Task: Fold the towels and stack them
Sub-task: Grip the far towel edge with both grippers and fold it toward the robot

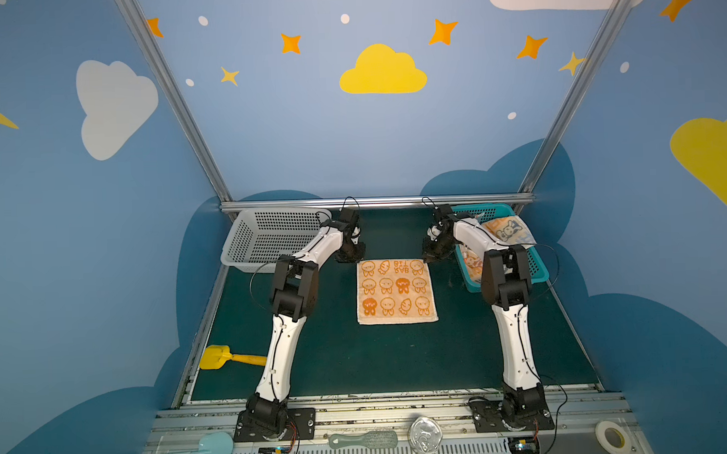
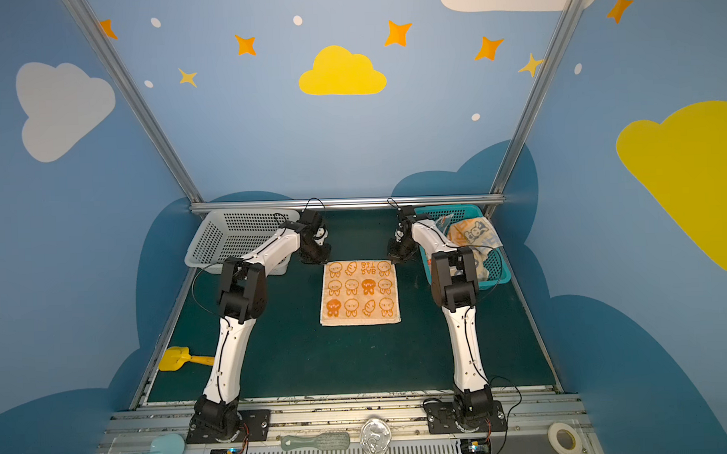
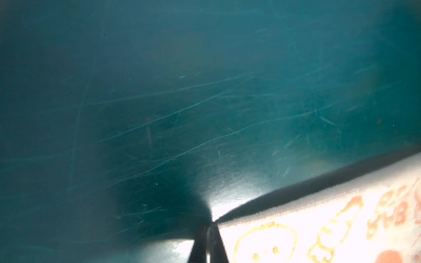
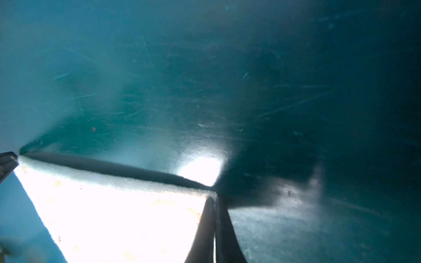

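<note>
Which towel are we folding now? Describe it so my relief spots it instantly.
Start at the dark green table mat. At its centre is the square orange-and-cream bunny-print towel, the left gripper and right gripper shut on its far corners. Unlike the crumpled blue-and-cream bunny towel in the teal perforated plastic basket, it lies spread flat.

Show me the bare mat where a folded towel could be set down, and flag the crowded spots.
Widest free patch: green mat between the orange towel and front rail, flanked by left arm and right arm. Crowded: the far edge, where left gripper and right gripper pinch its corners between white basket and teal basket.
</note>
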Controlling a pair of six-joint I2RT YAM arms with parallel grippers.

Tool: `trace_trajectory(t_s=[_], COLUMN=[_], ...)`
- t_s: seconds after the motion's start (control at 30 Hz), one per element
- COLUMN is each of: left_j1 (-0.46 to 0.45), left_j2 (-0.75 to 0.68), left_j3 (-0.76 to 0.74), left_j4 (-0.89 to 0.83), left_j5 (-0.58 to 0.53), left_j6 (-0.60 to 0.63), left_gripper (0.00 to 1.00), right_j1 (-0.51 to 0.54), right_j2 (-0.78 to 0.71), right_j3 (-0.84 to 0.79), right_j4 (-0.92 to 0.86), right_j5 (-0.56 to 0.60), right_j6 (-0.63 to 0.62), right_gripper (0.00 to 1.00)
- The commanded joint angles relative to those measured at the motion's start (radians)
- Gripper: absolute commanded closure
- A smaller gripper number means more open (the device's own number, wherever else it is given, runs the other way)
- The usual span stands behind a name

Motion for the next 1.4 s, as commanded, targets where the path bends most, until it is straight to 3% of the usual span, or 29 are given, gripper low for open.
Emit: trace_trajectory(t_s=[0.0, 0.73, 1.07, 1.37], left_j1=[-0.013, 0.008, 0.006, -0.012], left_j2=[0.027, -0.267, -0.463, -0.63], left_j3=[-0.035, -0.235, -0.476, -0.758], left_j4=[-0.032, 0.168, 0.264, 0.327], left_j5=[0.015, 0.035, 0.016, -0.001], left_j6=[0.021, 0.03, -0.012, -0.169], left_gripper=[0.97, 0.97, 0.97, 0.97], right_j1=[0.0, 0.0, 0.003, 0.028], right_j2=[0.006, -0.206, -0.372, -0.543], right_j3=[-0.015, -0.079, -0.261, -0.551], right_j4=[-0.043, -0.058, -0.026, 0.059], right_j5=[-0.007, -0.044, -0.047, -0.057], right_j6=[-0.001, -0.001, -0.005, 0.019], right_gripper=[1.0, 1.0, 1.0, 1.0])
